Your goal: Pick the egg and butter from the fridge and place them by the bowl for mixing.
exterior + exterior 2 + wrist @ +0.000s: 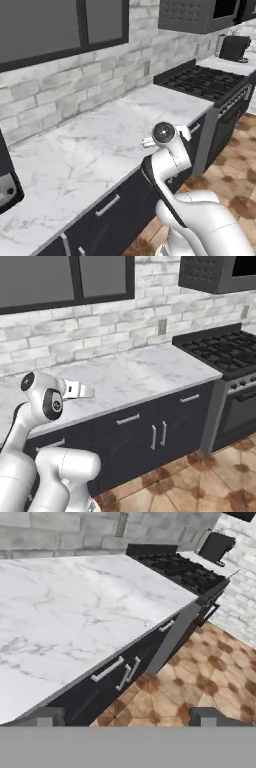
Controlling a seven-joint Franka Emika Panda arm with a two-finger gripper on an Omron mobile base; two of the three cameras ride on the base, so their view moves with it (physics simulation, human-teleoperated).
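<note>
Facing a marble counter (100, 145) that carries none of the task's things, the robot appears to be at the very start of the job or travelling between stations: the egg, butter, fridge and bowl are not to be found on this stretch of kitchen, so where they lie cannot be told from here. The gripper (127, 716) is spread wide with nothing between its fingertips (47, 717), which suits an arm with nothing yet to carry. The arm (167, 150) is folded compactly close to the base, its wrist at about counter-edge height and the hand aimed over the near edge of the counter at the dark cabinets (145, 431) and patterned floor (200, 672). To the right stands a black stove (210, 82), with a dark toaster (234, 47) on the far counter beyond it.
</note>
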